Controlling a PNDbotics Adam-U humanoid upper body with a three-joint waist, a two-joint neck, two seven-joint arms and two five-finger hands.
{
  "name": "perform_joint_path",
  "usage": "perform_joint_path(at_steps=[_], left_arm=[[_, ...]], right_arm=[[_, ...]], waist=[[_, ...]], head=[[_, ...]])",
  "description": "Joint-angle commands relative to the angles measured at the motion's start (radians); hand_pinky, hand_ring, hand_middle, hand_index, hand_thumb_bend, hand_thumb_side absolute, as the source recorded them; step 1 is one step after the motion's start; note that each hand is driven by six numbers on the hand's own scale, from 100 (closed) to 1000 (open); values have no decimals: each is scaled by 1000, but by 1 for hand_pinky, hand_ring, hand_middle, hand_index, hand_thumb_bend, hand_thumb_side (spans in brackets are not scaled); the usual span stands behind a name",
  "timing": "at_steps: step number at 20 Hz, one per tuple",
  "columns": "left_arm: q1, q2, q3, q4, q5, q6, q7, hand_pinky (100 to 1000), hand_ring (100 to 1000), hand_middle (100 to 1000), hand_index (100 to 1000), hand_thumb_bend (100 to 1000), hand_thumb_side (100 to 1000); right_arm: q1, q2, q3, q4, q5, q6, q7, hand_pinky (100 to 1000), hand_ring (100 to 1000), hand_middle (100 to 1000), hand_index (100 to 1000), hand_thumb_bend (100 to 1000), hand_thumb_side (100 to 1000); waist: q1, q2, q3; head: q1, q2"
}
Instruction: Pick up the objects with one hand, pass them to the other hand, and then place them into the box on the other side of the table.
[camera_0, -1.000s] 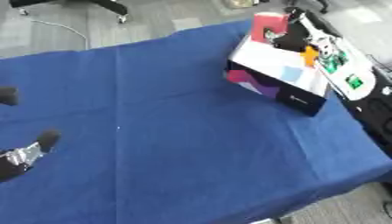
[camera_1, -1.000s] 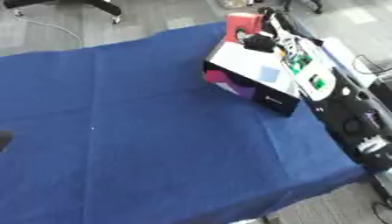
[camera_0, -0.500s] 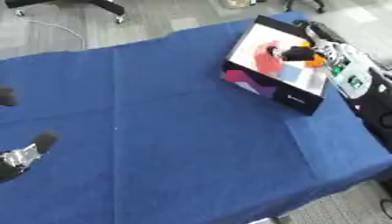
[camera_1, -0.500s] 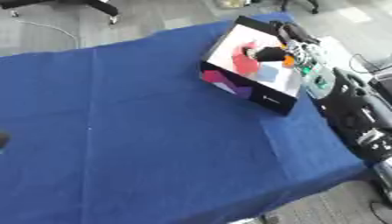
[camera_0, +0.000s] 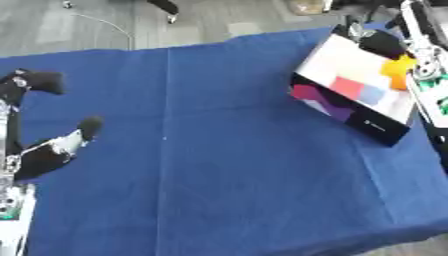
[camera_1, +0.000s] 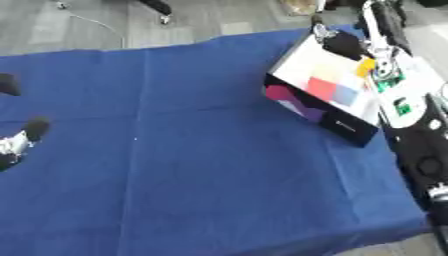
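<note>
Blue cloth covers the surface (camera_0: 227, 150); the box (camera_0: 354, 92) is set askew — long axis diagonal. Left hand (camera_0: 39, 150) rests open; right hand (camera_1: 346, 45) is blurred over the box — perhaps empty.

Surface (camera_0: 227, 165): covered in blue cloth, matt, with faint fold creases.
Box (camera_0: 354, 95) at the far right corner: looks like smooth cardboard, black outer walls, pale plain inside.
Left robot hand (camera_0: 48, 150) at the left edge: black matt fingertips, silver metal parts.
</note>
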Motion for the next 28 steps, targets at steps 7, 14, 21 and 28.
perform_joint_path(at_steps=[7, 14, 21, 28], left_arm=[[-18, -14, 10, -15, 81, 15, 30, 845, 548, 532, 674, 674, 571], [-13, -13, 7, -25, 129, 14, 30, 847, 552, 537, 675, 670, 573], [-12, -12, -8, -41, 148, 10, 18, 849, 566, 564, 678, 668, 574], [-8, -13, -6, -49, 149, 10, 15, 848, 563, 561, 677, 668, 576]], right_arm=[[145, 222, 97, -262, -59, -151, -150, 631, 827, 733, 919, 214, 483], [254, 303, 157, -437, -17, -211, -223, 619, 823, 729, 919, 195, 488], [265, 307, 168, -463, -19, -181, -183, 613, 821, 727, 922, 184, 493], [268, 304, 175, -466, -12, -183, -157, 612, 818, 726, 923, 170, 491]], waist=[[-26, -28, -31], [-24, -25, -45], [-18, -24, -59], [-22, -27, -46]], head=[[107, -3], [120, -3], [119, -3], [116, -3]])
